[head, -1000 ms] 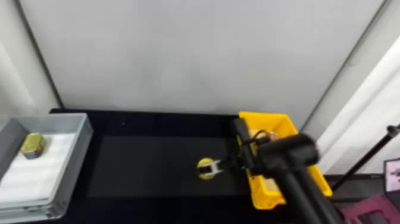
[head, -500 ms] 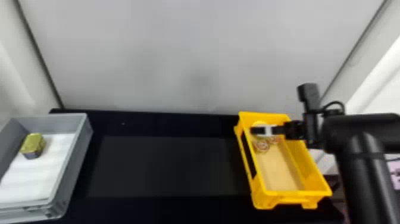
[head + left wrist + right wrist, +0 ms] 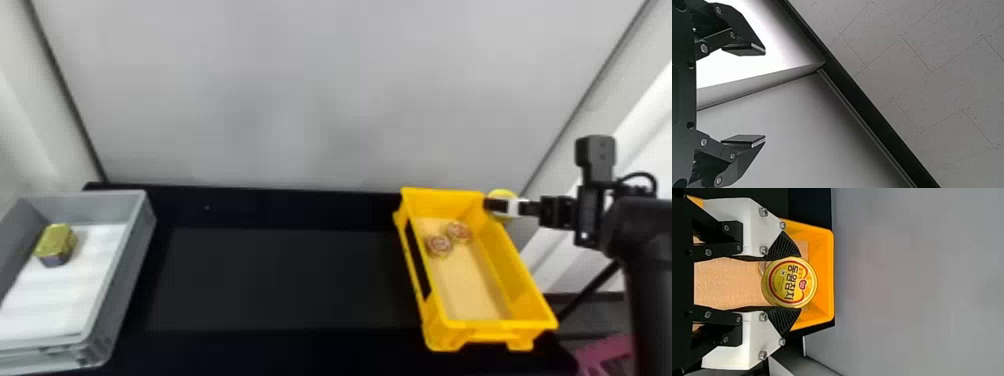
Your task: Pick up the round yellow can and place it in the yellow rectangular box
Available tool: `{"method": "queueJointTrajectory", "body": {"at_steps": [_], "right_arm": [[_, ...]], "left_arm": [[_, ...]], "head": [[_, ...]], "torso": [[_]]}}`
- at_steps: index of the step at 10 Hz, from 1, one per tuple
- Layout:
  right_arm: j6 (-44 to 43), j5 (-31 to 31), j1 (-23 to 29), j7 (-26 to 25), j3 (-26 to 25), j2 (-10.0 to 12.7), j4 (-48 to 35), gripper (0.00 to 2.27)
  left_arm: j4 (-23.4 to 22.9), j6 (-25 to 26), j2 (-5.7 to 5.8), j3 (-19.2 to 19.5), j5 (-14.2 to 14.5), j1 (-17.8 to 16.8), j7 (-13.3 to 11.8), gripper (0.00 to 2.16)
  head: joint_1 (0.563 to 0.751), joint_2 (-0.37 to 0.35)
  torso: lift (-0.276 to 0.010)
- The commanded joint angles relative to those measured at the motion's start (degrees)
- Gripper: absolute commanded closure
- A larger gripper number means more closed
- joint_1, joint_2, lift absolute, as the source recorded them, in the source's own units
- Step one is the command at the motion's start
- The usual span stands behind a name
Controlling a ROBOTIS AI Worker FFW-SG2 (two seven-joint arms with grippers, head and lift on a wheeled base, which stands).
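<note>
The round yellow can with a gold rim and a printed lid [image 3: 789, 282] sits between the two fingertips of the right gripper, black with white plates on its fingers [image 3: 496, 204], and touches both. In the head view, can and gripper appear at the far right corner of the yellow rectangular plastic box [image 3: 475, 324]; the right wrist view shows the can in front of that box's far end, its lid turned toward the camera. Inside the box, on its flat light-brown floor [image 3: 465, 287], two round items with reddish and pale tops [image 3: 439, 245] [image 3: 459, 231] lie close together toward the far end. Well to the left of the box is a grey rectangular plastic bin [image 3: 132, 245], with a white sheet [image 3: 75, 295] over its floor and a small block-shaped tin with a yellow-gold top and dark sides [image 3: 55, 245] on that sheet. The black table [image 3: 280, 280] spans between the box and the bin. The right gripper grasps the can from opposite sides, its ridged black pads [image 3: 783, 246] against the rim and its fingers parted by the can's width. The left gripper [image 3: 765, 95] is released, its black fingers spread wide.
</note>
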Motion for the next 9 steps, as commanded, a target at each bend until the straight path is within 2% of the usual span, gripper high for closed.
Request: {"method": "queueJointTrajectory", "body": {"at_steps": [1,2,3,5,6,9], "right_arm": [[-5.01,-1.29,1.51,-0.11,-4.03,-0.43,5.31,0.74],[-8.88,-5.60,2.04,-1.78,-5.44,-0.61,9.27,0.74],[-12.66,-11.05,2.57,-5.13,-5.18,-1.75,14.80,0.74],[-19.70,-22.39,2.74,-10.58,-0.08,-4.65,25.79,0.74],[-21.81,-24.76,2.74,-11.37,2.03,-5.27,29.13,0.74],[-24.01,-24.85,2.65,-11.63,3.79,-5.00,35.19,0.74]], "left_arm": [[-0.01,0.00,0.02,-0.09,0.00,-0.01,0.01,0.45],[-0.01,0.00,-0.07,-0.09,0.00,-0.01,0.01,0.45],[0.08,0.00,0.02,-0.17,0.00,-0.27,-0.08,0.45],[0.35,0.00,-0.15,-0.70,0.00,-0.45,-0.08,0.45],[0.43,-0.18,-0.15,-0.79,0.00,-0.62,-0.17,0.45],[0.87,-0.62,-0.59,-1.32,0.00,-0.97,-0.17,0.45]], "head": [[0.694,-0.169],[0.694,-0.169],[0.694,-0.169],[0.694,-0.169],[0.694,-0.169],[0.694,-0.169]], "torso": [[0.000],[0.000],[0.000],[0.000],[0.000],[0.000]]}}
